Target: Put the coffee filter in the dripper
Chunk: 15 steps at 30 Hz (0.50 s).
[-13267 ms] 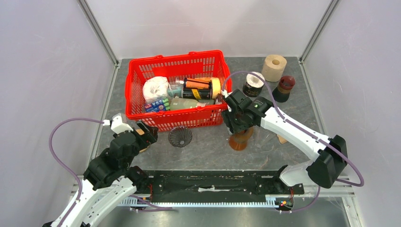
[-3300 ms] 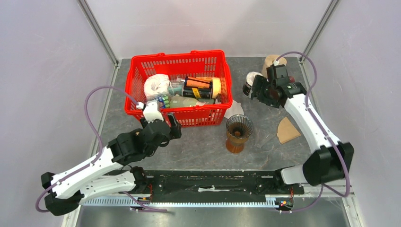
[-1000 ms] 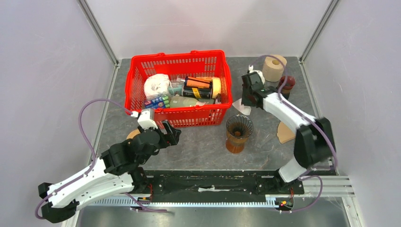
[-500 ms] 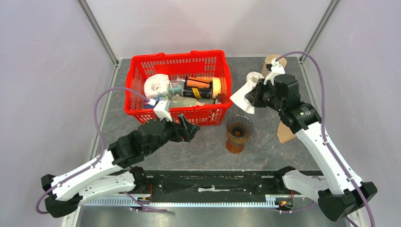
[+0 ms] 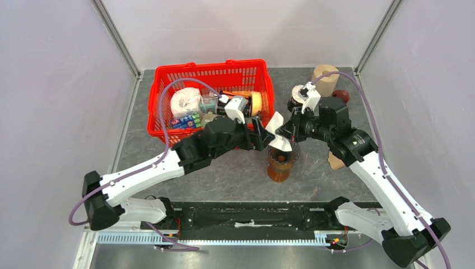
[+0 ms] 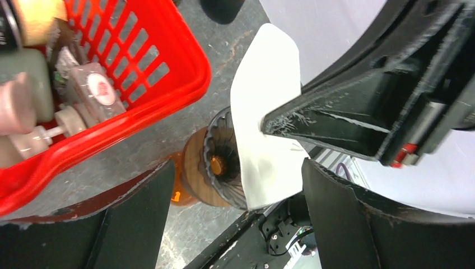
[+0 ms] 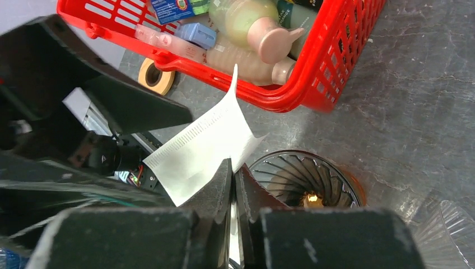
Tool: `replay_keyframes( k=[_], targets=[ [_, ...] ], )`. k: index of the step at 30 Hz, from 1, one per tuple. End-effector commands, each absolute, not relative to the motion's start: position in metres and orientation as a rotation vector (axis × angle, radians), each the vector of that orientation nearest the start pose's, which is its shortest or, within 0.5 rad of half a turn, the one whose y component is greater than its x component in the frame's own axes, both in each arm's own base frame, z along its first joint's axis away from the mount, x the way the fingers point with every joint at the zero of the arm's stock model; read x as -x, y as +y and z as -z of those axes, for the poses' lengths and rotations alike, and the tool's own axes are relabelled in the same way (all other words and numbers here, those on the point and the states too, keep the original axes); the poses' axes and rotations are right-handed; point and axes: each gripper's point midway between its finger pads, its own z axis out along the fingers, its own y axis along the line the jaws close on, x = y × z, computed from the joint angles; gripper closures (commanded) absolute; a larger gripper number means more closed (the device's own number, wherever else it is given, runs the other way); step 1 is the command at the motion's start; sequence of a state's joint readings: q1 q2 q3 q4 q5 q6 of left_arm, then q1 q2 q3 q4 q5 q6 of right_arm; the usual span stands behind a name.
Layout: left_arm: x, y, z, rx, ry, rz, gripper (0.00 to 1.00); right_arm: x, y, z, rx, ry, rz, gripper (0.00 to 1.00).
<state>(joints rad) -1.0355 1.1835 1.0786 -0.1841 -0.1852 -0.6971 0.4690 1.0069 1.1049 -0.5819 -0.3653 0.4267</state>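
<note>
Coffee filter [image 5: 276, 130], white and folded flat, hangs just above the dripper [image 5: 283, 159], which stands on the table near the red basket's [image 5: 168, 78] right corner. The right gripper [image 7: 232, 168] pinches the filter's edge, jaws pressed together on the paper, probably so its free corner can lead into the ribbed cone. The left gripper [image 5: 259, 136] waits at the filter's left with fingers spread wide, likely to open or steady it.

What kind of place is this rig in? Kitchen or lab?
Likely a lab test cell: white panel walls on aluminium posts, staged props like the red basket and dripper on a grey table.
</note>
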Motion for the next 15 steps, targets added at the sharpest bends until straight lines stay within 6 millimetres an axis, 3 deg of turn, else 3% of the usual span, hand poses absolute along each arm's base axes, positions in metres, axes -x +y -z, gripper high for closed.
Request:
replay_keyframes(
  k=[1,7,12,14,15],
  targets=[
    [-0.211,-0.374,-0.315,-0.265,1.903,1.131,0.13,-0.23,0.206,-0.299,0.297,2.045,-0.935,0.9],
    [-0.214,-0.389,-0.318,-0.274,1.884,1.175,0.25,-0.222,0.21,-0.303,0.321,2.031,-0.982,0.9],
    [-0.21,-0.398,-0.319,-0.319,1.891,1.208,0.49,-0.222,0.207,-0.306,0.296,2.022,-0.975,0.9],
    [-0.21,-0.401,-0.319,-0.325,1.885,1.221,0.68,-0.222,0.208,-0.306,0.289,2.025,-0.981,0.9],
    [-0.21,-0.402,-0.319,-0.324,1.882,1.224,0.72,-0.222,0.208,-0.305,0.287,2.029,-0.983,0.9]
  ],
)
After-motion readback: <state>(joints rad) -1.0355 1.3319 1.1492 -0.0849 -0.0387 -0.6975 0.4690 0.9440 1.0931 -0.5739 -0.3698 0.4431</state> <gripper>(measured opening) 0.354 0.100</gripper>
